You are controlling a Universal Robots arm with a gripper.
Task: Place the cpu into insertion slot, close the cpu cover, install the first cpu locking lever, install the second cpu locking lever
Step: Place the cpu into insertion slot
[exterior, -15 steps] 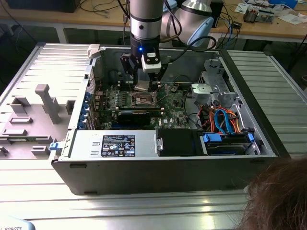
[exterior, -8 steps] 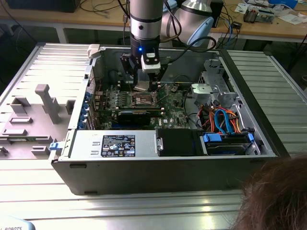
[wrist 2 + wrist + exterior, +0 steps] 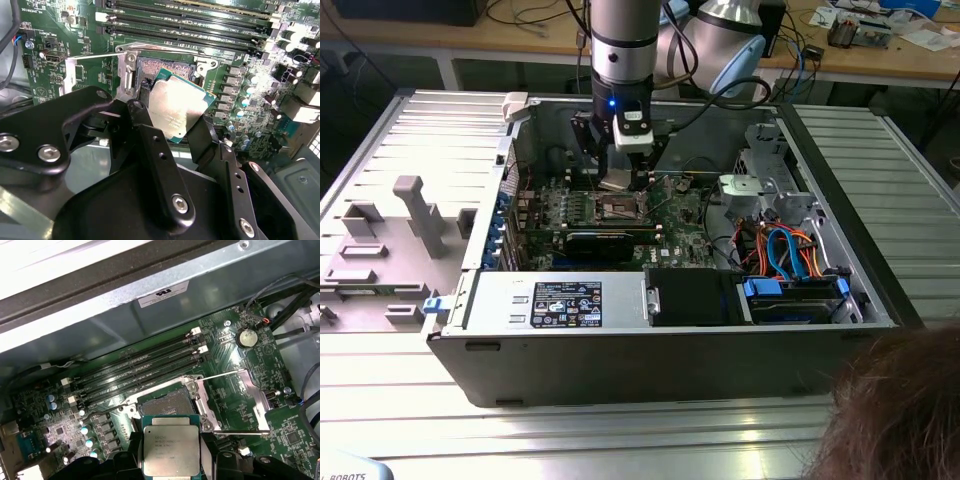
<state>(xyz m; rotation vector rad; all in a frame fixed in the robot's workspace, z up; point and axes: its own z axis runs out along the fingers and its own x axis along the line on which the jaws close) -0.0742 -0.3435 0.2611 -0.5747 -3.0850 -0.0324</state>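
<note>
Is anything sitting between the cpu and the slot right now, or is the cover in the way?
Nothing visible. The claw holds the cpu near the slot, whose centre is bare, and the cover is swung open to one side.

Exterior view is sitting well back and up high, looking down into the open computer case [image 3: 660, 340], with the arm [image 3: 623, 40] reaching in from the far side. Both wrist views are hanging super close over the green board [image 3: 250, 360], peeking past the gripper [image 3: 175, 117] from different angles. They're both catching the cpu [image 3: 177, 105] and the insertion slot [image 3: 167, 402].
</note>
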